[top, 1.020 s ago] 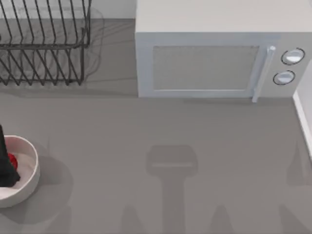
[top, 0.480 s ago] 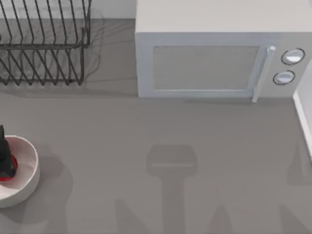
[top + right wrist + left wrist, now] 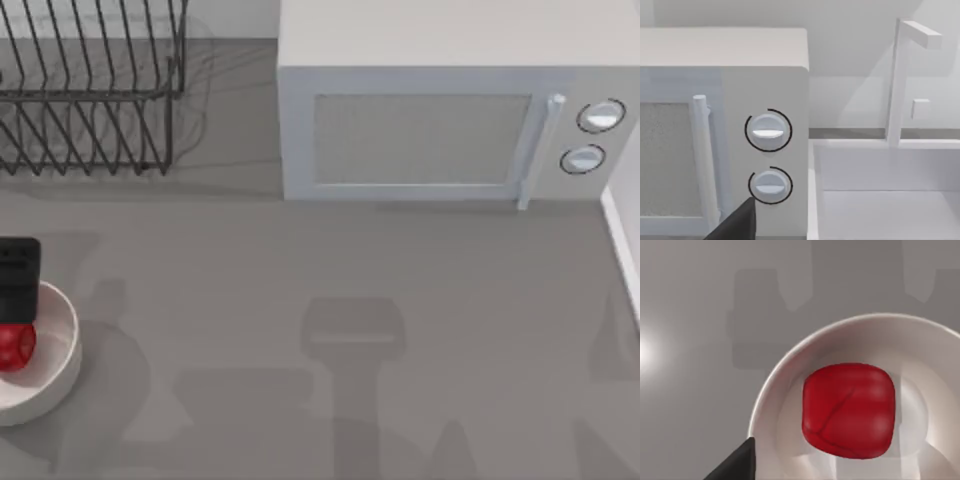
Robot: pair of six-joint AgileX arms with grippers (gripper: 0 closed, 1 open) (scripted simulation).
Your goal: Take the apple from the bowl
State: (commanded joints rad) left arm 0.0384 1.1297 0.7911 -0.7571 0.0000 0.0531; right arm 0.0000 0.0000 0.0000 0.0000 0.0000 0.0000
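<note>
Red apple [image 3: 14, 346]: glossy and rounded, it lies inside the bowl at the table's far left edge; the left wrist view [image 3: 848, 410] shows it resting on the bowl's floor, clear of the wall.
White bowl [image 3: 62, 362]: deep, thick-rimmed, upright on the grey table near the front left; its rim curves around the apple in the left wrist view [image 3: 790, 357].
Left gripper [image 3: 18, 278]: a black block at the bowl's back rim, just above the apple from the top view; 1 dark finger [image 3: 735, 466] shows in the left wrist view, off to the bowl's outer side and not touching the apple. I cannot tell how far the fingers are spread, and nothing is seen in their grasp.
Right gripper: 1 dark finger [image 3: 737, 224] shows in the right wrist view, facing the microwave; its opening cannot be told.
Microwave [image 3: 440, 110]: white, at the back of the table, door closed, vertical handle [image 3: 535, 150] and 2 round knobs [image 3: 600, 116] on its right side.
Dish rack [image 3: 85, 85]: dark wire, back left corner, well apart from the bowl.
Sink [image 3: 890, 195]: white basin with a faucet [image 3: 900, 80], just beside the microwave's knob side.
</note>
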